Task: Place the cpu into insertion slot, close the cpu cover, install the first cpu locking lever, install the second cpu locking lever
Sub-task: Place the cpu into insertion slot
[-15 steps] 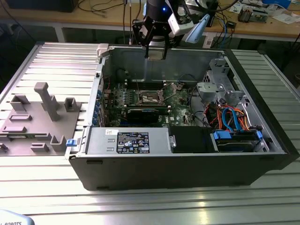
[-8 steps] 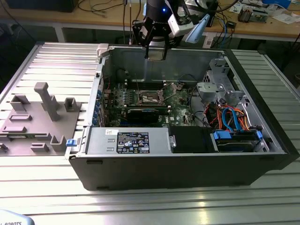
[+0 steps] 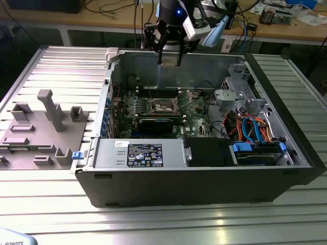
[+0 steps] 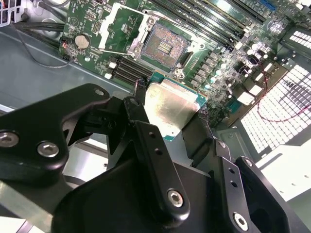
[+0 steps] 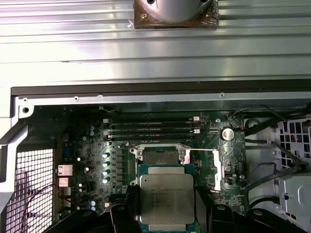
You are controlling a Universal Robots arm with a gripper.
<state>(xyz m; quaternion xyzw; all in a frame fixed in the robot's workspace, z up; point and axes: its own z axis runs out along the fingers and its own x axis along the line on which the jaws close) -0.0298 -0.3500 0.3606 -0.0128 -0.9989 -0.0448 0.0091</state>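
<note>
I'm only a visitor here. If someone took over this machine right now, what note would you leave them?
Gripper: shut on the cpu, gripping it by its edges above the open computer case.
Insertion slot: empty, contacts exposed, on the green board under the cpu.
Cpu cover: swung open beside the slot.
Done: the cpu is in the grip and over the board.
Left: the cpu is not yet seated, the cover is not yet closed, and neither locking lever is latched down.
</note>
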